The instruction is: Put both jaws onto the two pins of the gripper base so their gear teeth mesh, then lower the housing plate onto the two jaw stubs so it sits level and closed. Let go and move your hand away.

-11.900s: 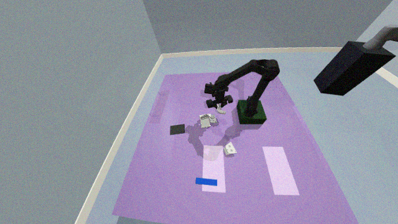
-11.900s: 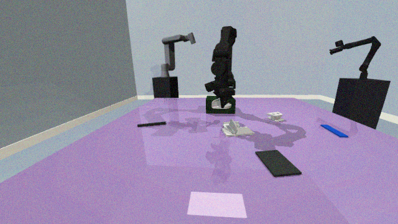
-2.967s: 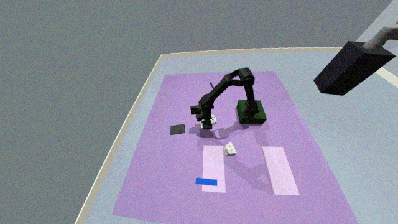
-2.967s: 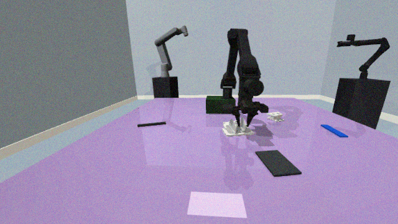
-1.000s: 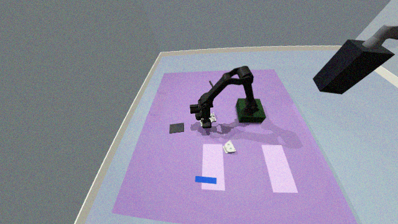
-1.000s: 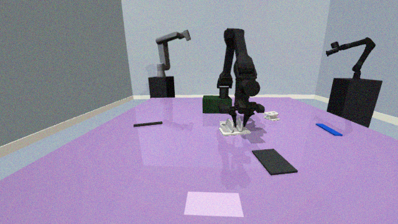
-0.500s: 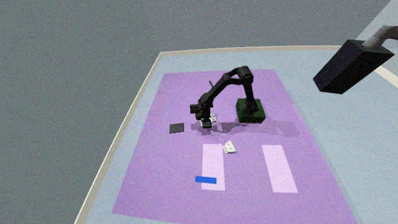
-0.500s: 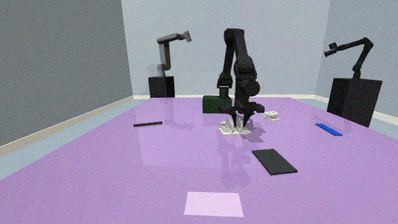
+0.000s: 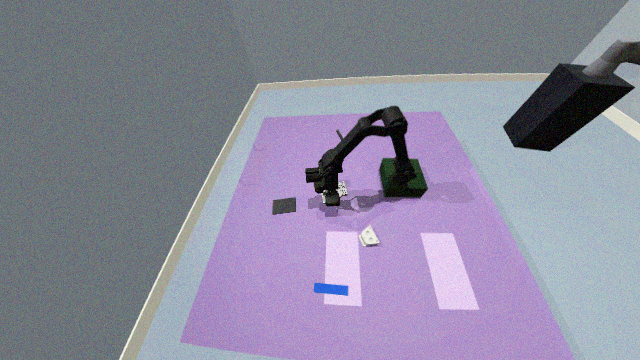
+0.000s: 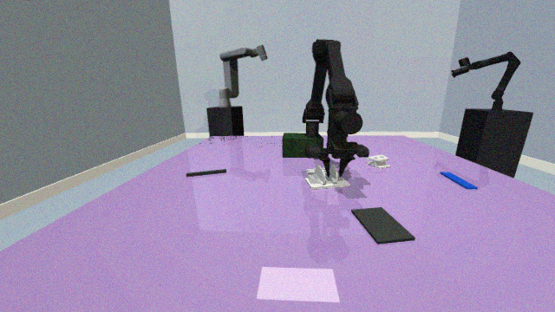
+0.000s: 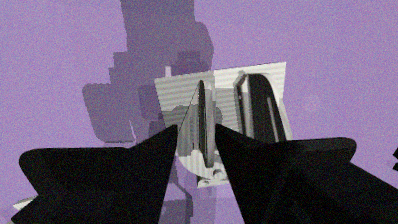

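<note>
The white gripper base (image 9: 342, 189) (image 10: 311, 183) (image 11: 278, 72) lies flat on the mat under my hand. One white jaw (image 10: 320, 175) (image 11: 260, 107) stands upright on the base, beside my fingers. My gripper (image 10: 334, 174) (image 11: 195, 128) points down and is shut on the other jaw (image 10: 334, 171) (image 11: 202, 120), which is upright over the base, close beside and roughly parallel to the first. Whether it sits on its pin and whether the teeth mesh cannot be told; the fingers hide part of it. The white housing plate (image 9: 369, 236) (image 10: 378, 161) lies apart on the mat and looks tilted.
A dark flat plate (image 9: 284, 206) (image 10: 382, 224) lies near the base. A blue bar (image 9: 331, 289) (image 10: 458, 180) lies beyond the housing plate. A thin black bar (image 10: 206, 172) lies on the other side. The arm stands on a dark green block (image 9: 403, 188) (image 10: 295, 146).
</note>
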### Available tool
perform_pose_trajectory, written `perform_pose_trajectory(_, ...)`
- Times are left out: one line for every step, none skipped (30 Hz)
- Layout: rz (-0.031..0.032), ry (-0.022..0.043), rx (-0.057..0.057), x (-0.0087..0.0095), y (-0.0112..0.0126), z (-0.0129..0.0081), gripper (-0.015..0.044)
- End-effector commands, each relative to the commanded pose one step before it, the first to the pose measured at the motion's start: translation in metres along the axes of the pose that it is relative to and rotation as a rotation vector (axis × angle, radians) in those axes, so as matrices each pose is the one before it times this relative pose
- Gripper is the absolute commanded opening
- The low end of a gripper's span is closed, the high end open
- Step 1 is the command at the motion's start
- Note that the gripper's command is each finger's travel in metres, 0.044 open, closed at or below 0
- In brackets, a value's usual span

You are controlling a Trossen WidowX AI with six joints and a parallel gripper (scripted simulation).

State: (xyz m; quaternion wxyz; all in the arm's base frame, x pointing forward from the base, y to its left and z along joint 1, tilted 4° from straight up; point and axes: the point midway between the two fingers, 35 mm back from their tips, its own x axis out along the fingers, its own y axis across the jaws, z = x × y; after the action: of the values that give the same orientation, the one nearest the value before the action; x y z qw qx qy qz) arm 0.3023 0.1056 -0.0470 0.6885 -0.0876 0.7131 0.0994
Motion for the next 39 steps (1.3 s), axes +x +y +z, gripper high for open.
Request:
perform_pose_trajectory(0.00305, -0.00043, 0.0034, 0.00012, 0.00066, 0.00002, 0.0134)
perform_pose_trajectory(0.0, 0.0, 0.0, 0.0, 0.0, 0.0, 0.0134)
perform_pose_trajectory(0.0, 0.0, 0.0, 0.0, 0.0, 0.0, 0.0134)
perform_pose_trajectory(0.0, 0.0, 0.0, 0.0, 0.0, 0.0, 0.0134)
perform_pose_trajectory(0.0, 0.0, 0.0, 0.0, 0.0, 0.0, 0.0134)
perform_pose_trajectory(0.0, 0.0, 0.0, 0.0, 0.0, 0.0, 0.0134)
perform_pose_trajectory(0.0, 0.0, 0.0, 0.0, 0.0, 0.0, 0.0134)
perform_pose_trajectory(0.0, 0.0, 0.0, 0.0, 0.0, 0.0, 0.0134)
perform_pose_trajectory(0.0, 0.0, 0.0, 0.0, 0.0, 0.0, 0.0134)
perform_pose_trajectory(0.0, 0.0, 0.0, 0.0, 0.0, 0.0, 0.0134)
perform_pose_trajectory(0.0, 0.0, 0.0, 0.0, 0.0, 0.0, 0.0134)
perform_pose_trajectory(0.0, 0.0, 0.0, 0.0, 0.0, 0.0, 0.0134)
perform_pose_trajectory(0.0, 0.0, 0.0, 0.0, 0.0, 0.0, 0.0134)
perform_pose_trajectory(0.0, 0.0, 0.0, 0.0, 0.0, 0.0, 0.0134)
perform_pose_trajectory(0.0, 0.0, 0.0, 0.0, 0.0, 0.0, 0.0134)
perform_pose_trajectory(-0.00298, 0.00049, -0.0034, -0.00012, -0.00064, -0.00004, 0.016)
perform_pose_trajectory(0.0, 0.0, 0.0, 0.0, 0.0, 0.0, 0.0186)
perform_pose_trajectory(0.0, 0.0, 0.0, 0.0, 0.0, 0.0, 0.0213)
perform_pose_trajectory(0.0, 0.0, 0.0, 0.0, 0.0, 0.0, 0.0224)
perform_pose_trajectory(0.0, 0.0, 0.0, 0.0, 0.0, 0.0, 0.0224)
perform_pose_trajectory(0.0, 0.0, 0.0, 0.0, 0.0, 0.0, 0.0224)
perform_pose_trajectory(0.0, 0.0, 0.0, 0.0, 0.0, 0.0, 0.0224)
perform_pose_trajectory(0.0, 0.0, 0.0, 0.0, 0.0, 0.0, 0.0224)
perform_pose_trajectory(0.0, 0.0, 0.0, 0.0, 0.0, 0.0, 0.0224)
perform_pose_trajectory(0.0, 0.0, 0.0, 0.0, 0.0, 0.0, 0.0224)
perform_pose_trajectory(0.0, 0.0, 0.0, 0.0, 0.0, 0.0, 0.0224)
perform_pose_trajectory(0.0, 0.0, 0.0, 0.0, 0.0, 0.0, 0.0224)
perform_pose_trajectory(0.0, 0.0, 0.0, 0.0, 0.0, 0.0, 0.0224)
perform_pose_trajectory(0.0, 0.0, 0.0, 0.0, 0.0, 0.0, 0.0224)
perform_pose_trajectory(0.0, 0.0, 0.0, 0.0, 0.0, 0.0, 0.0224)
perform_pose_trajectory(0.0, 0.0, 0.0, 0.0, 0.0, 0.0, 0.0224)
perform_pose_trajectory(0.0, 0.0, 0.0, 0.0, 0.0, 0.0, 0.0224)
perform_pose_trajectory(0.0001, -0.00005, 0.0001, -0.00224, 0.00003, 0.00027, 0.0224)
perform_pose_trajectory(0.00017, -0.00008, 0.0002, -0.00395, 0.00005, 0.00043, 0.0224)
perform_pose_trajectory(0.00025, -0.00012, 0.0003, -0.00594, 0.00007, 0.00053, 0.0224)
perform_pose_trajectory(0.00035, -0.00015, 0.0004, -0.00834, 0.00008, 0.00053, 0.0224)
perform_pose_trajectory(0.00037, -0.00014, 0.0004, -0.00898, 0.00008, 0.0003, 0.0224)
perform_pose_trajectory(0.00041, -0.00013, 0.0005, -0.01004, 0.00007, 0.0, 0.0224)
perform_pose_trajectory(0.00046, -0.00011, 0.0006, -0.01139, 0.00006, -0.00042, 0.0224)
